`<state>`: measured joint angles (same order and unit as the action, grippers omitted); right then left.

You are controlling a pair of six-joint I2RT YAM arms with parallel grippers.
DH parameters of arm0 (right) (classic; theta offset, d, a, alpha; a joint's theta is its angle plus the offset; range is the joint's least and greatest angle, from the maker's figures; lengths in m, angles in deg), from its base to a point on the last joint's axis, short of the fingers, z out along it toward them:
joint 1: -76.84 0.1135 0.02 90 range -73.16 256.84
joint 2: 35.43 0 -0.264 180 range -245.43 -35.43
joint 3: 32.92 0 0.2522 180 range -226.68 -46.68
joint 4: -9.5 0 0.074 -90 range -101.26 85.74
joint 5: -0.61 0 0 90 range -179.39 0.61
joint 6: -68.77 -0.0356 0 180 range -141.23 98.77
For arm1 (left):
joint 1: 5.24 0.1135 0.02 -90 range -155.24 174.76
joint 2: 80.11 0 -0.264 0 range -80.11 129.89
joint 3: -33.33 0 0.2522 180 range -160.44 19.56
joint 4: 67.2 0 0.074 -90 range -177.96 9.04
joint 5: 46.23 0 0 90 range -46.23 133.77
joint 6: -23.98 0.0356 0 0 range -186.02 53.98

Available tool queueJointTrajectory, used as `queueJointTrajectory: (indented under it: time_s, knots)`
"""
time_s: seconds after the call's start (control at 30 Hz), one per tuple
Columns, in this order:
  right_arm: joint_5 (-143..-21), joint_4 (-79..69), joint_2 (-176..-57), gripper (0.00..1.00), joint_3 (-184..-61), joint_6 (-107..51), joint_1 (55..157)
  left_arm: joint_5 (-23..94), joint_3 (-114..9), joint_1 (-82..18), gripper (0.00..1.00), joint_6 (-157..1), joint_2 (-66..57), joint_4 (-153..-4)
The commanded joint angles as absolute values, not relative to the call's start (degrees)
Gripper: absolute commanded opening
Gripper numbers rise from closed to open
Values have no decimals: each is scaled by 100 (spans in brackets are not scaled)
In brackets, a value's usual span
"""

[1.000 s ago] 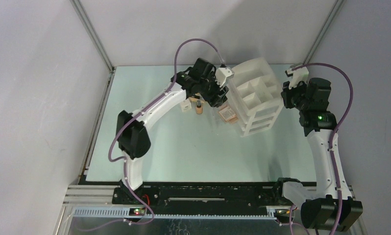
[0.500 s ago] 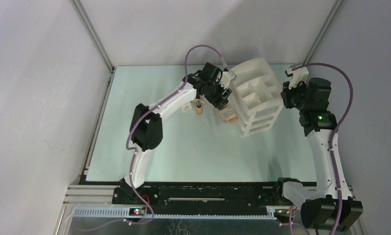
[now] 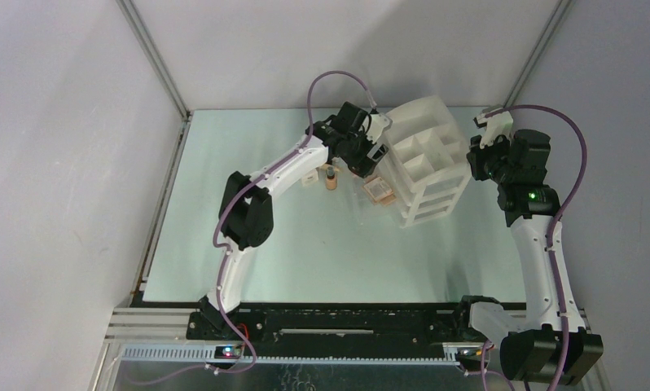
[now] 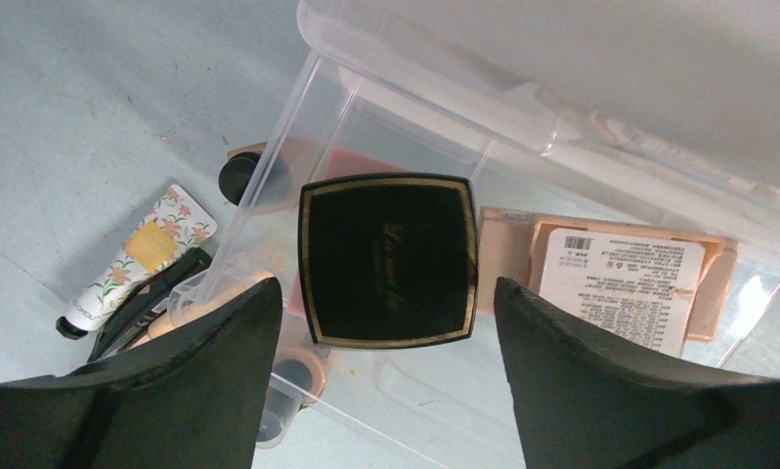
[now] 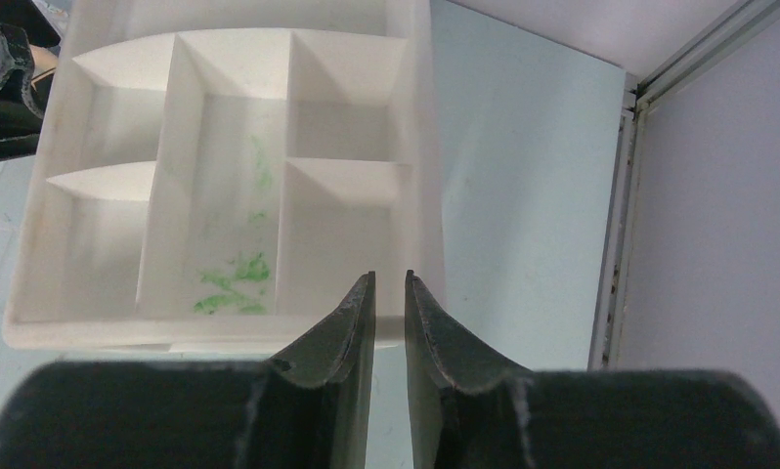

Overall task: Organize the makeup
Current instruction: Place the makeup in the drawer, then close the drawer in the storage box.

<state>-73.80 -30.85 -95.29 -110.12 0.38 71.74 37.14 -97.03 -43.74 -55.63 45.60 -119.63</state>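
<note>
A black square compact (image 4: 387, 259) with a gold edge lies flat in the organizer's pulled-out clear drawer (image 4: 298, 127). My left gripper (image 4: 386, 285) hangs open right above it, a finger on each side, touching nothing. A beige palette (image 4: 611, 283) with a printed label lies beside the compact. Outside the drawer lie a floral tube (image 4: 137, 256), a black pencil (image 4: 151, 298) and a black-capped beige bottle (image 3: 331, 177). My right gripper (image 5: 388, 278) is nearly shut, holding nothing, close to the near rim of the white organizer (image 5: 220, 166). From above, the left gripper (image 3: 376, 159) is at the organizer's (image 3: 423, 155) left side.
A small white box (image 3: 308, 176) stands left of the bottle. The organizer's top compartments hold nothing, and one has green smears (image 5: 235, 278). The right table edge and frame rail (image 5: 621, 195) run close to the right gripper (image 3: 475, 163).
The left arm's elbow swung right and its gripper moved closer to the organizer. Its jaws have spread wider. The right arm has not moved.
</note>
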Motion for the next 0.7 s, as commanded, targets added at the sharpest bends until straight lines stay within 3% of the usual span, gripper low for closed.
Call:
queueJointTrajectory:
  time_s: [0.0, 0.13, 0.37, 0.67]
  knots:
    - [-7326, -3089, -9519, 25, -11022, 67, 7208, 3489, -9856, -4364, 96, -5657, 3923, -11758]
    - [-7340, -3089, -9529, 25, -11022, 67, 7210, 3236, -9291, -4363, 100, -5554, 3231, -11678]
    - [-7348, -3084, -9537, 25, -11022, 90, 7240, 2826, -7140, -4365, 99, -4876, 1747, -10966]
    - [-7396, -3078, -9609, 25, -11022, 94, 7288, 2726, -5623, -4356, 93, -3990, 1265, -10580]
